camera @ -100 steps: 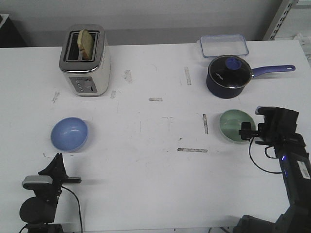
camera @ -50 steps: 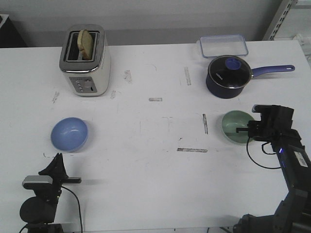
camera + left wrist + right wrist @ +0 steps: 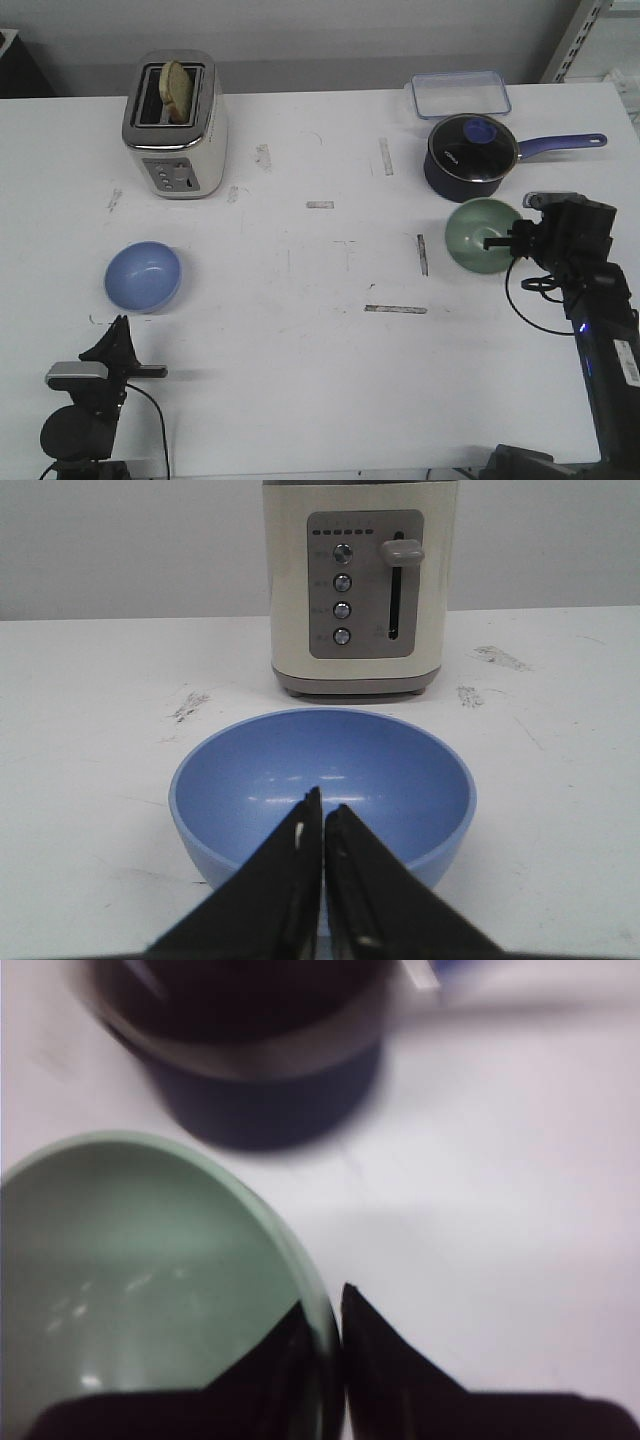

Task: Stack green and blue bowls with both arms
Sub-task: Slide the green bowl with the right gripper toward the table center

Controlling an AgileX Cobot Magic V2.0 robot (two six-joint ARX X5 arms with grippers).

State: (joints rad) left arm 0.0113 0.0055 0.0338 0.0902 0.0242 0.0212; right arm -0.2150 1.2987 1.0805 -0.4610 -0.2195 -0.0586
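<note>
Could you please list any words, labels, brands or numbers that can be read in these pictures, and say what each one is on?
No text can be read for certain in any view.
Saucepan: a small pale mark on its dark side, too small to read.
Toaster: tiny markings beside its four buttons and a row of small dots above them, too small to read.
Blue bowl and green bowl: plain, no markings.

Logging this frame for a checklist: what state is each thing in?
Green bowl: tilted, rim pinched by the right hand.
Blue bowl: upright, empty, untouched.
Left hand: shut, empty.
Toaster: bread in one slot.
Saucepan: lid on.
Container: empty.
</note>
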